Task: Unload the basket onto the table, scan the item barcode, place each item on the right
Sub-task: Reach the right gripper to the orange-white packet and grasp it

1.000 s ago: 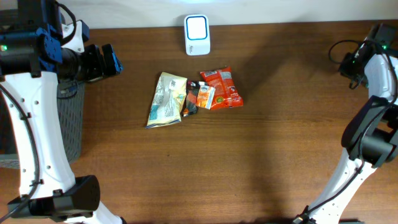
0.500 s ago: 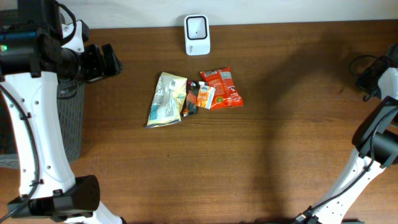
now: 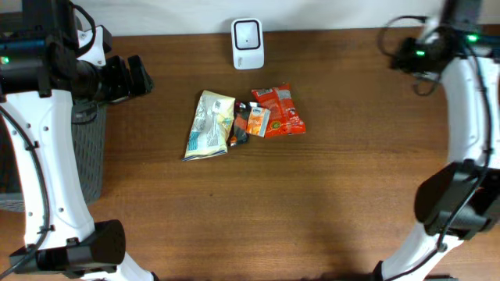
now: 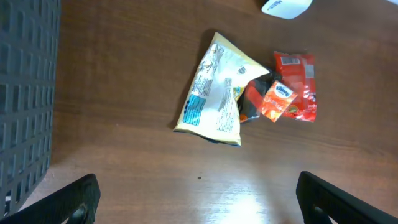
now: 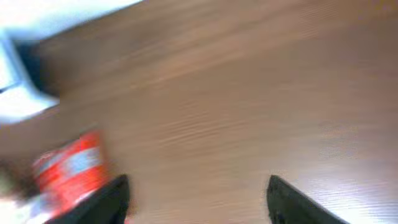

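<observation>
Right gripper (image 5: 203, 202): jaws spread, only bare wood between them. Its wrist view is smeared, so detail is poor. It hangs well to the right of the scanner (image 3: 248, 44), near the back of the table (image 3: 351, 195). Left gripper (image 4: 199, 202) is also wide apart and empty, well to the scanner's left, next to the grey basket (image 3: 87, 148).

Items: four packets clumped just in front of the scanner, on the robot's side.
- red packet (image 3: 277, 110): nearest the scanner, slightly right of it
- pale yellow bag (image 3: 209, 125): front-left of the scanner
- small orange sachet and small black sachet (image 3: 248, 123): between the two, touching both

My read: nothing is picked yet, so the step is reach and grasp. The red packet looks like the natural pick for the right arm.

How to do it well:
- Come down on the red packet's outer edge, the side away from the sachets, so the sachets don't drag along.
- Pinch a crimped seam, not the flat middle. Film lying flat on wood will likely skid.
- I can't make out a barcode on any upper face. It may be underneath, so plan a wrist turn toward the scanner window.
- Keep the fingers off the code and the film flat, since crumpling could spoil the read.
</observation>
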`<act>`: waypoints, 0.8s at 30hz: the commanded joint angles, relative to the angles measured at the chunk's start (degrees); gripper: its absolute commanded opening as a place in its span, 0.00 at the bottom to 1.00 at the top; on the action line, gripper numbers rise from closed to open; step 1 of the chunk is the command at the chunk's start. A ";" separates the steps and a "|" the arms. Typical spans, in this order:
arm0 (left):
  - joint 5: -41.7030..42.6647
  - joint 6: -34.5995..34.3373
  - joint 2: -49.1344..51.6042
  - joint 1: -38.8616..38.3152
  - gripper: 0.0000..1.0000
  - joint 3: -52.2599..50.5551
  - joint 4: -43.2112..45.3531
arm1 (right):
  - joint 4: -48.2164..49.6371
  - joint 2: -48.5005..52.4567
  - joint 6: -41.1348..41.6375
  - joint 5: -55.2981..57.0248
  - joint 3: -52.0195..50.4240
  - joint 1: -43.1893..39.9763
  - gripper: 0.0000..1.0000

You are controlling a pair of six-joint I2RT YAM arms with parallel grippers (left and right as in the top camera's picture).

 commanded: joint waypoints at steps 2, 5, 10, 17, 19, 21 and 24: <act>-0.02 -0.52 -0.57 0.00 0.99 0.35 0.00 | -1.73 2.95 0.15 -10.12 -1.16 13.49 0.95; -0.02 -0.52 -0.57 0.00 0.99 0.35 0.00 | -1.09 5.51 0.28 -9.94 -3.54 23.65 0.96; -0.02 -0.50 -0.57 0.00 0.99 0.35 0.02 | -1.05 7.28 3.80 -9.29 -3.96 31.67 0.99; 0.00 -0.52 -0.57 0.00 0.99 0.35 0.00 | 2.36 12.46 20.13 -3.41 -5.55 33.83 0.98; -0.02 -0.50 -0.57 0.00 0.99 0.35 0.00 | 4.31 14.82 23.02 -5.44 -5.64 34.47 0.74; -0.02 -0.52 -0.57 0.00 0.99 0.35 0.02 | 4.61 15.21 24.39 -5.42 -6.14 34.84 0.73; -0.02 -0.52 -0.57 0.00 0.99 0.35 0.02 | 5.16 15.32 26.32 -4.46 -7.06 34.97 0.66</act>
